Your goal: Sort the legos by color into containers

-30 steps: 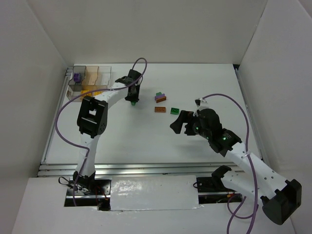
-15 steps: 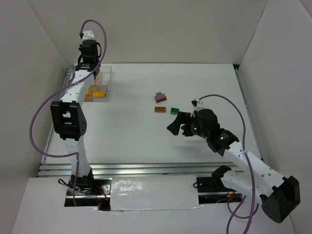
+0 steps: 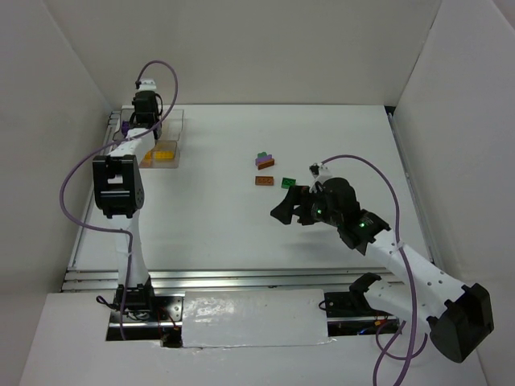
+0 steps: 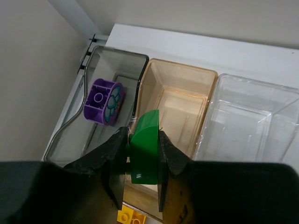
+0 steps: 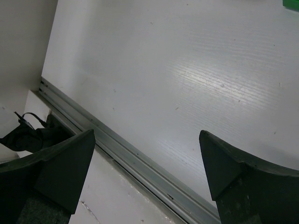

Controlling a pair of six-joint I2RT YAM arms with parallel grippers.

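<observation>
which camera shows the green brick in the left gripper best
Left wrist: the green brick fills the centre of the picture, pinched in the left gripper above the tray. In the top view it cannot be made out at the gripper. The right wrist view misses it entirely.

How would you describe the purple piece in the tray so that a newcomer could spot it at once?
Find the organizer tray at the far left corner of the table. Its smoky grey end compartment holds the purple piece alone. It is blocky with a pale flower pattern, unlike the green brick in the left gripper.
</observation>
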